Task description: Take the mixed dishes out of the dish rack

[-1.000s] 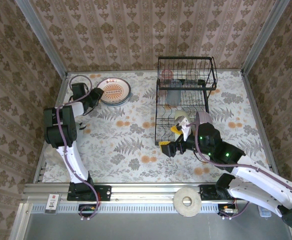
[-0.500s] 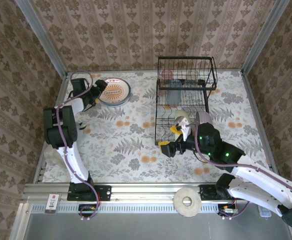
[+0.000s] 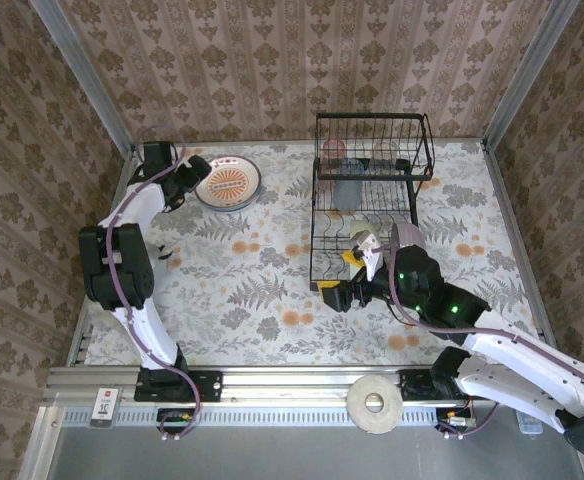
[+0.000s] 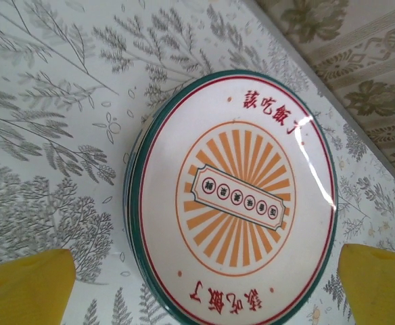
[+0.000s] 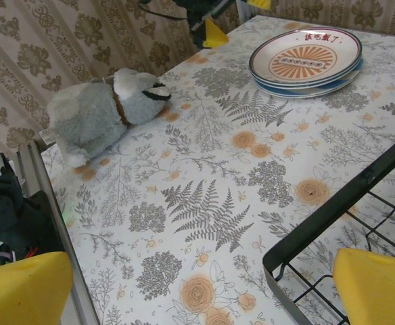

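Note:
A plate with an orange sunburst centre [image 4: 245, 196] tops a small stack of plates [image 3: 229, 184] at the table's far left. My left gripper [image 4: 203, 283] [image 3: 194, 181] hovers at the stack's near-left rim, open, its yellow fingertips [image 4: 25, 284] wide on either side and touching nothing. The black wire dish rack [image 3: 367, 190] stands at far centre-right, with pinkish glass tumblers [image 3: 334, 152] on its upper shelf. A cream-green bowl [image 3: 364, 239] and a lilac bowl [image 3: 404, 238] sit at its lower front. My right gripper [image 5: 199, 288] [image 3: 347, 282] is open over the rack's front-left corner [image 5: 299, 250], holding nothing.
A grey plush toy [image 5: 103, 115] lies near the table's left edge. The floral tablecloth [image 3: 262, 280] between the plates and the rack is open room. Walls close in the table on three sides.
My left gripper has opened and risen beside the plate stack's left rim. The plates and the right arm have barely moved.

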